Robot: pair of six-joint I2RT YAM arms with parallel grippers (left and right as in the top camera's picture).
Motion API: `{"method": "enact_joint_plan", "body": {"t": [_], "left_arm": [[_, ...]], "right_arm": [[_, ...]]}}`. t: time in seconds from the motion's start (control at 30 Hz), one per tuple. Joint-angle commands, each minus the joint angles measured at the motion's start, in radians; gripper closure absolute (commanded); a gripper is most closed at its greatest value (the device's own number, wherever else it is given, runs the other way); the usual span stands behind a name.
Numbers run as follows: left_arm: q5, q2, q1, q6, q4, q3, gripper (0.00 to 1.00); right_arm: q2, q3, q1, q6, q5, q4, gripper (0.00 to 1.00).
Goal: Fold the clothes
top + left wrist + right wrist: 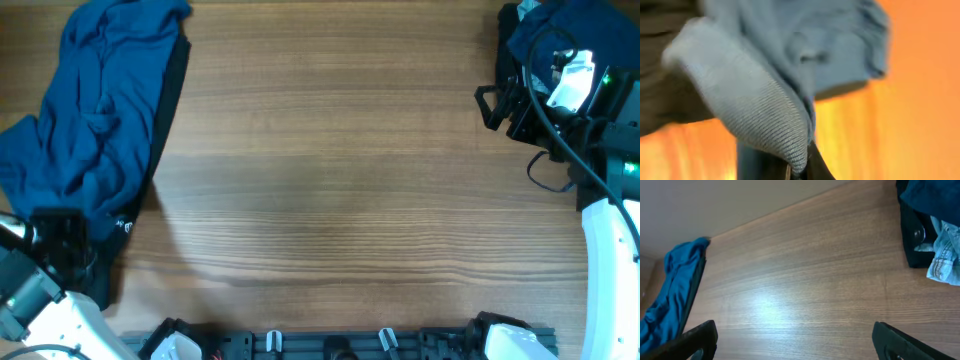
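A large teal-blue shirt [95, 110] lies crumpled at the far-left corner of a wooden table [350, 180], reaching from the far edge toward the near-left side. Beneath it is a black garment [168, 110]. This shows as a dark strip along the shirt's right edge and again at its near end, where there is small white lettering.

The left gripper [60, 240] sits over the near end of these clothes. In the left wrist view, which is very close and blurred, a ribbed edge of the shirt [755, 105] drapes down to the gripper [800, 172]. The gripper appears closed on that fabric, with no gap between the jaws.

The right gripper [497, 105] is well apart from the clothes, at the far-right side of the table. In its wrist view the gripper [793, 326] is spread wide, with one finger [695, 340] at each lower corner. Only bare wood lies between the fingers, and they hold nothing.

Just beside the right gripper, in the far-right corner, is a heap of navy and pale-denim clothing [575, 25].
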State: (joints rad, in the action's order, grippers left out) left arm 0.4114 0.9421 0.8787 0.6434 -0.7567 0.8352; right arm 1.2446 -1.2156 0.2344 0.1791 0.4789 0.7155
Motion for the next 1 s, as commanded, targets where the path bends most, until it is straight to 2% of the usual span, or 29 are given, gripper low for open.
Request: {"method": "enact_joint_plan", "body": {"t": [0.0,0.1,0.23,0.47,0.67,0.73,0.97], "left_arm": [[0.151,-0.007,-0.148,-0.195,-0.006,0.183,0.96],[0.159,-0.006,-0.405,-0.275,0.005,0.332,0.96],[0.124,-0.006,-0.633,-0.328,0.051,0.365,0.96],[-0.264,-0.006,-0.925,-0.428,0.039,0.424,0.96],[-0.346,0.048,-1.188,-0.402,0.037,0.441,0.96],[-0.38,0.138,-1.258,-0.368,0.03,0.441,0.96],[-0.383,0.468,-1.417,-0.246,0.078,0.441,0.96]], "right_arm": [[0.009,-0.003,0.001,0.007,0.019,0.0,0.0],[0.009,-0.003,0.001,0.006,0.019,0.016,0.0],[0.009,-0.003,0.001,0.004,0.016,0.039,0.0],[0.009,-0.003,0.001,0.004,0.015,0.056,0.0],[0.009,-0.003,0.001,0.01,0.015,0.067,0.0],[0.009,-0.003,0.001,0.069,-0.027,0.068,0.0],[0.008,-0.003,0.001,0.147,-0.118,0.07,0.0]]}}
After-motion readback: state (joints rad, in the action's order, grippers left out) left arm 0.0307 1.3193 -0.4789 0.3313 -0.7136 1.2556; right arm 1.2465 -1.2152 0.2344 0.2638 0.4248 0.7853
